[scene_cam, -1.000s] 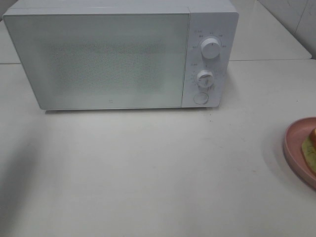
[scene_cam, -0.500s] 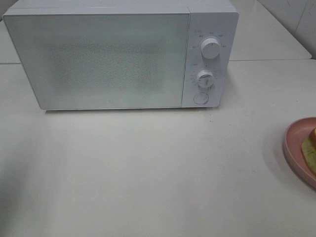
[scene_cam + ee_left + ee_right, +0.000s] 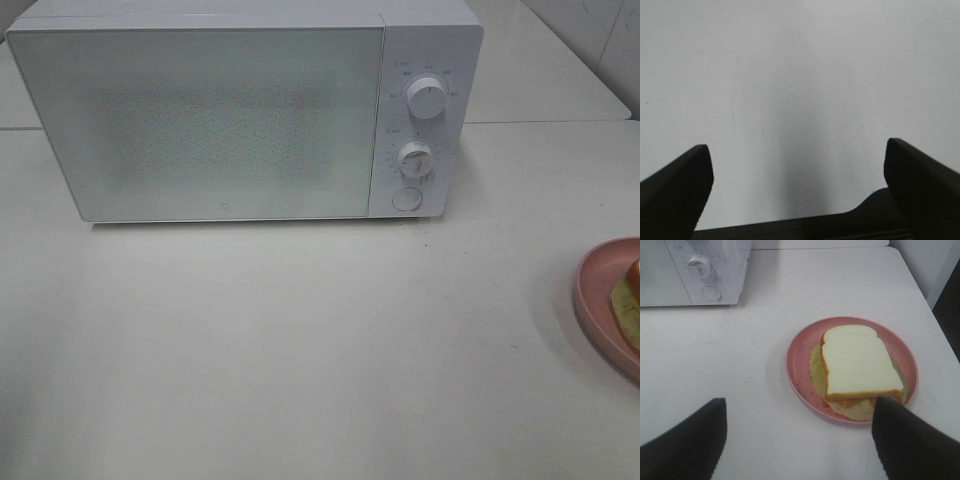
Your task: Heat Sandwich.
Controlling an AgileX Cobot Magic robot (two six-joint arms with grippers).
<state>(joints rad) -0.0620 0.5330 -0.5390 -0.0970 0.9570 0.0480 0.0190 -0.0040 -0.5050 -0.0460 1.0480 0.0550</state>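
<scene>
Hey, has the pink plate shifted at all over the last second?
No. In the exterior high view the pink plate sits at the same spot by the right edge, equally far from the microwave, which has not moved either.

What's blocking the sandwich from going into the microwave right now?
The microwave door is shut, so the sandwich on its pink plate cannot go in yet. The bare table between them holds nothing.

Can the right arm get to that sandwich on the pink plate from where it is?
Probably yes. The right end effector is open and empty, with the sandwich on its plate just ahead of it. Only bare table lies between, and the microwave stands well off to the side.
</scene>
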